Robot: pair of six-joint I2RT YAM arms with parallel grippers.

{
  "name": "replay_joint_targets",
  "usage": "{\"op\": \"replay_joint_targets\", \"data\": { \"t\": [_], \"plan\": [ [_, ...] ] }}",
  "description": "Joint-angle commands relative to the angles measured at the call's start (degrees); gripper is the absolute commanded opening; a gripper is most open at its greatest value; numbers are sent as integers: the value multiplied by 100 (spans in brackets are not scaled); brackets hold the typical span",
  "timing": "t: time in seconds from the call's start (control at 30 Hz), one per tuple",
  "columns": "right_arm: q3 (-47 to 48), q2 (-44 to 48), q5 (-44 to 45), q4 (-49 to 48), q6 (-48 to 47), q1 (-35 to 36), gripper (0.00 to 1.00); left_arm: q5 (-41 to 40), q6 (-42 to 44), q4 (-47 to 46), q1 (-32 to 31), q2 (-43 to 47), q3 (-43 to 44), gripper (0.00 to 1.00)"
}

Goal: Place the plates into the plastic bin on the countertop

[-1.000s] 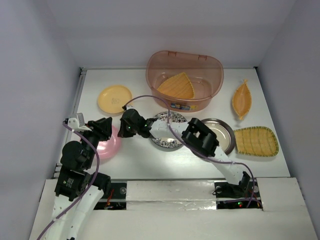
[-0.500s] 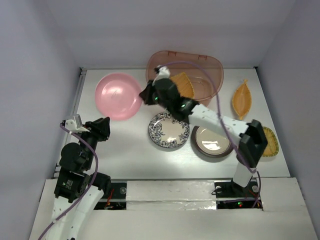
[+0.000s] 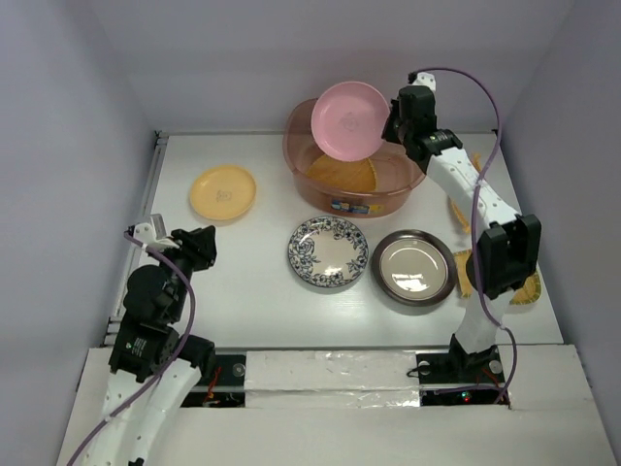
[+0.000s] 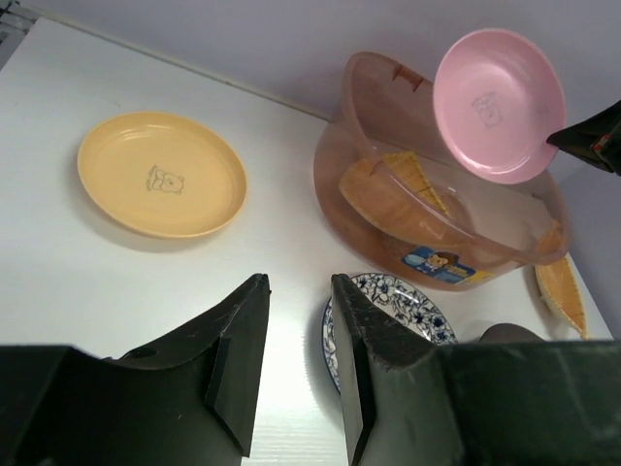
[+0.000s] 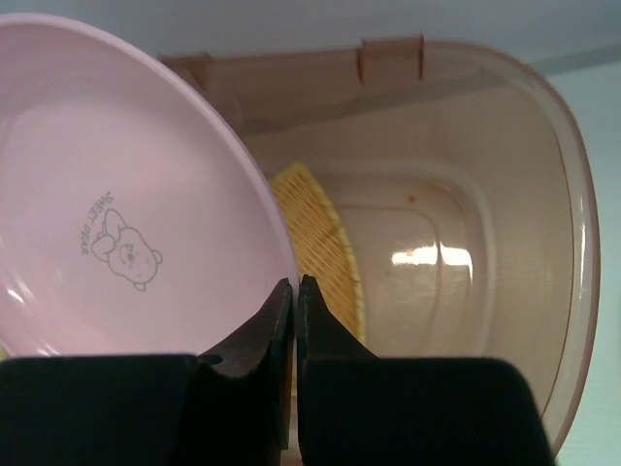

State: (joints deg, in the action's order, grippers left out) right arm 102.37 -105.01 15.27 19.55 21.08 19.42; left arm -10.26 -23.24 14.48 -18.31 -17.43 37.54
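Pink plate [image 3: 347,120], bear print inside, is being held tilted above the bin [image 3: 361,201], its rim being pinched by the right gripper [image 5: 294,287]. Bin: translucent reddish-brown, sticker on front; woven orange triangle [image 3: 342,173] is being contained inside. Yellow plate [image 3: 222,192], floral plate [image 3: 328,251] and metal plate [image 3: 414,267] are being supported flat on the white countertop [image 3: 252,301].

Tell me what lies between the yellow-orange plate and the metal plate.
The blue-white floral plate sits between the yellow-orange plate and the metal plate, flat on the countertop; the top external view shows it.
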Motion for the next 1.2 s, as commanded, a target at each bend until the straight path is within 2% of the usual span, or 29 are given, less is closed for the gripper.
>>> {"op": "replay_joint_targets", "data": {
  "t": [0.0,0.23,0.37,0.5,0.67,0.77,0.8,0.87,0.9,1.0,1.17],
  "plan": [
    [450,-413,-523,505,-245,-245,0,42,-40,-95,-33,-260,219,29],
    [1092,-1161,-868,945,-394,-360,0,165,-49,-33,20,-752,245,29],
    [1373,-1661,-1043,1155,-403,-474,0,401,-22,-51,20,-1094,254,37],
    [1654,-2031,-1271,1305,-403,-474,0,657,-22,-68,20,-1491,298,40],
    [1646,-2181,-1369,1332,-307,-474,6,963,-154,-33,-50,-1824,272,41],
    [1567,-2129,-1307,1288,-271,-474,21,982,-408,-86,-251,-1878,131,41],
    [1524,-2094,-1290,1253,-245,-474,33,939,-592,-138,-348,-1869,70,41],
    [1340,-1884,-1281,1078,-166,-474,42,720,-751,-182,-698,-1913,-71,41],
    [1252,-1778,-1255,999,-140,-474,52,605,-934,-217,-831,-1931,-124,41],
    [874,-1286,-1254,683,-43,-474,61,236,-1182,-445,-1366,-2088,-361,42],
    [-311,31,-1456,-448,255,-474,62,-300,-1551,-849,-1992,-2834,-660,44]
  ]
}}
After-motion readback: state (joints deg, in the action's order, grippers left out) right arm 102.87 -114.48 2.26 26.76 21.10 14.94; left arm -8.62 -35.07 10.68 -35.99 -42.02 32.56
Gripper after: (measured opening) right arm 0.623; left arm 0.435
